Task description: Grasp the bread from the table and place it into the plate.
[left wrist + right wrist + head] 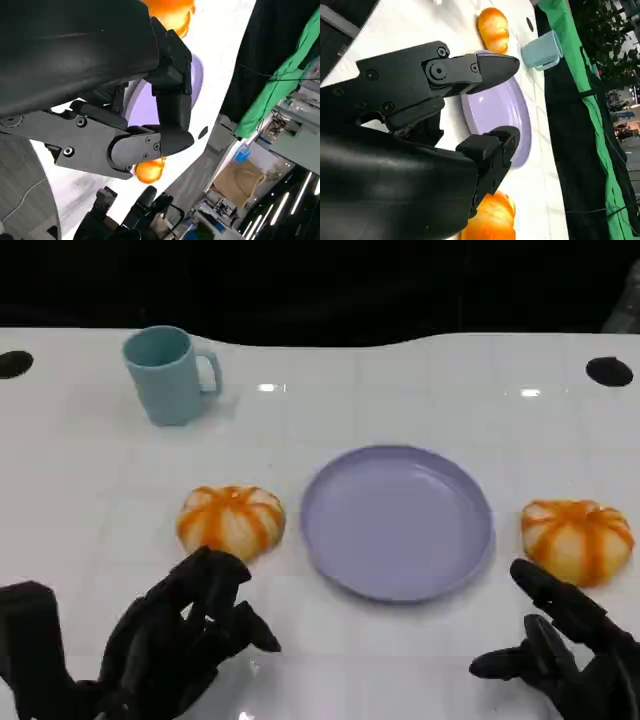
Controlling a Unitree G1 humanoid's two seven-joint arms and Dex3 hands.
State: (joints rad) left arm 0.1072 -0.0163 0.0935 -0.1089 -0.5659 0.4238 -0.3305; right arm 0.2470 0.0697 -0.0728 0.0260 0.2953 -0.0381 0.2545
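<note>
Two orange-striped bread rolls sit on the white table (pixel 420 390), one on each side of the lilac plate (pixel 397 520), and the plate holds nothing. The left roll (pixel 231 521) lies just off the plate's left rim, with the left hand (pixel 180 640) right below it, fingers nearly closed, gripping nothing, its foremost fingertip close to the roll. Over on the other side, the right roll (pixel 577 539) rests near the plate's right edge, and the right hand (pixel 565 650) waits just beneath it, fingers spread and empty. A light blue mug (pixel 168 374) stands upright at the far left.
</note>
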